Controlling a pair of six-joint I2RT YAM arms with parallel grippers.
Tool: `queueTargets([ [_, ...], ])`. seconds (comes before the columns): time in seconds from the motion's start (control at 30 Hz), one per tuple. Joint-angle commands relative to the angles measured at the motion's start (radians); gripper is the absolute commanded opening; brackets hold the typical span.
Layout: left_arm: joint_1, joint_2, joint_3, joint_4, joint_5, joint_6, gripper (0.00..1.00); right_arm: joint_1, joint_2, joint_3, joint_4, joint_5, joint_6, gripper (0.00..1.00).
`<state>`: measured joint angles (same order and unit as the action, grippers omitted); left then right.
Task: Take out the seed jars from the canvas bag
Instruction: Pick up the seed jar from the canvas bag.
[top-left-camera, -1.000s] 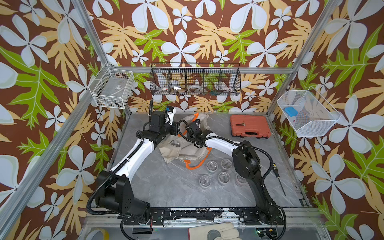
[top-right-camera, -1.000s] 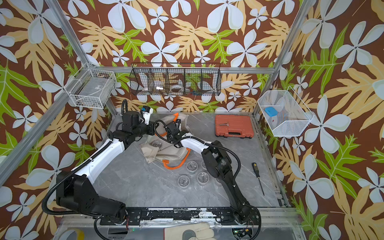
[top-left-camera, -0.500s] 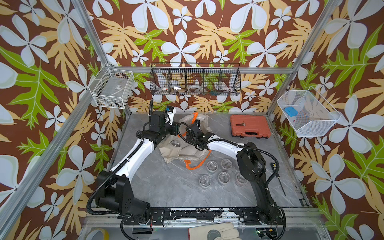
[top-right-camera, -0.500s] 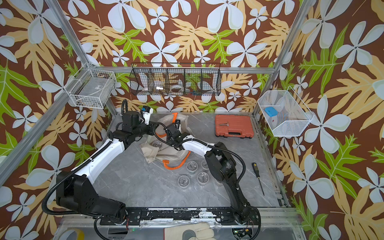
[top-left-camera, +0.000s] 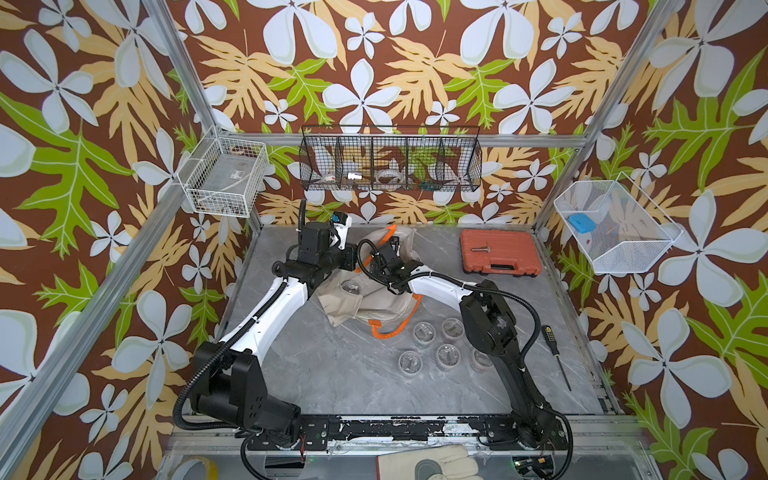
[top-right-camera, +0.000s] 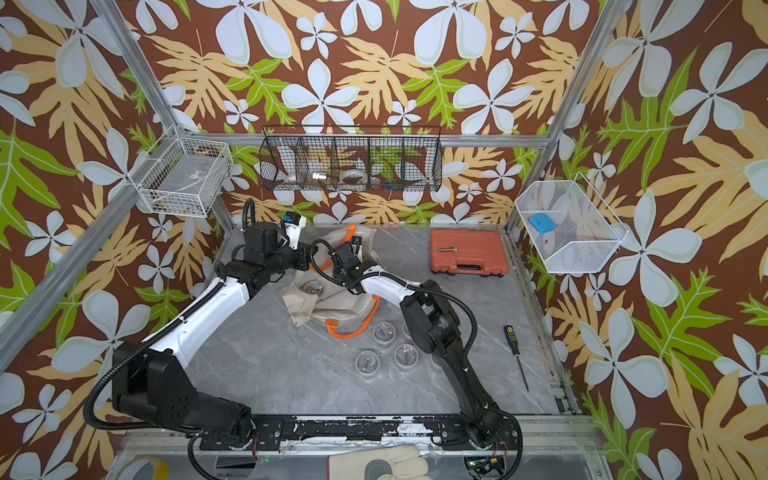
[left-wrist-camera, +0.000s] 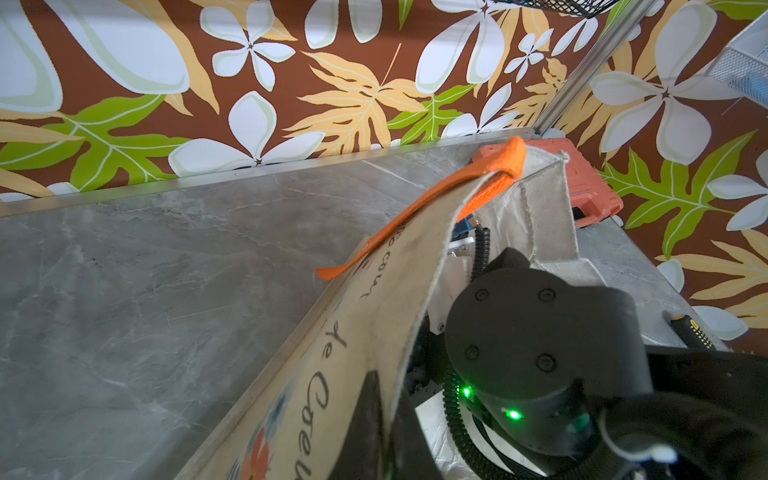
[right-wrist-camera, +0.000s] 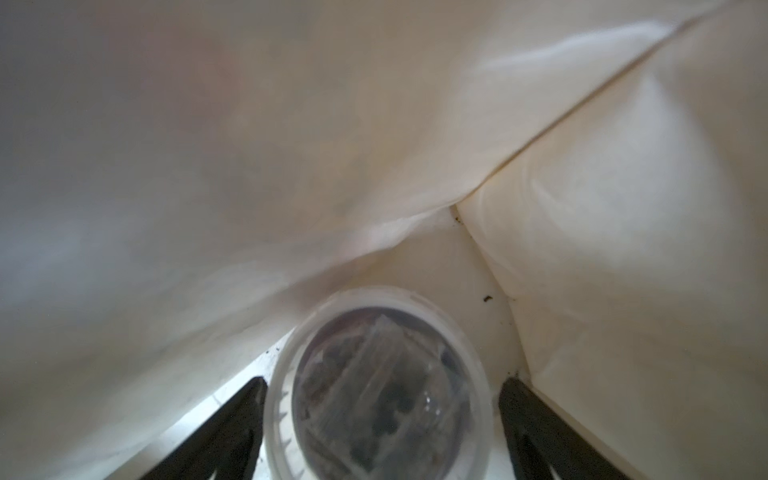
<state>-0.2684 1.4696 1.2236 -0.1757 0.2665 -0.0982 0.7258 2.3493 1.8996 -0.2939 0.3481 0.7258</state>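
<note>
In a top view, the canvas bag lies crumpled mid-table, with several seed jars out just beside it. Left wrist: your left gripper is clamped on the bag rim. Right wrist: your right gripper is inside the bag, fingers apart, flanking one jar.

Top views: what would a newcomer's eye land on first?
Both arms meet at the canvas bag toward the back: the left gripper pinches its cloth up, and the right gripper reaches inside, fingers either side of a seed jar. A cluster of jars sits on the table beside the right arm.
</note>
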Motion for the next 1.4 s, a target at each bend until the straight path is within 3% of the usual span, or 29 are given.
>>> queueTargets([
  [0.0, 0.000, -0.005, 0.001, 0.044, 0.020, -0.003, 0.00, 0.001, 0.012, 0.025, -0.004, 0.020, 0.001, 0.86],
  [0.17, 0.000, -0.006, 0.001, 0.044, 0.020, -0.003, 0.00, -0.002, 0.016, 0.032, -0.010, 0.011, 0.001, 0.71],
  [0.57, -0.001, -0.009, 0.001, 0.044, 0.019, -0.002, 0.00, -0.002, 0.004, -0.011, -0.009, -0.026, 0.014, 0.82],
  [0.87, -0.001, -0.009, 0.003, 0.044, 0.017, -0.002, 0.00, -0.001, -0.029, -0.033, -0.007, -0.027, 0.012, 0.65],
  [1.37, 0.000, -0.009, 0.003, 0.042, -0.020, -0.003, 0.00, 0.102, -0.416, -0.412, 0.072, 0.030, 0.023, 0.64],
])
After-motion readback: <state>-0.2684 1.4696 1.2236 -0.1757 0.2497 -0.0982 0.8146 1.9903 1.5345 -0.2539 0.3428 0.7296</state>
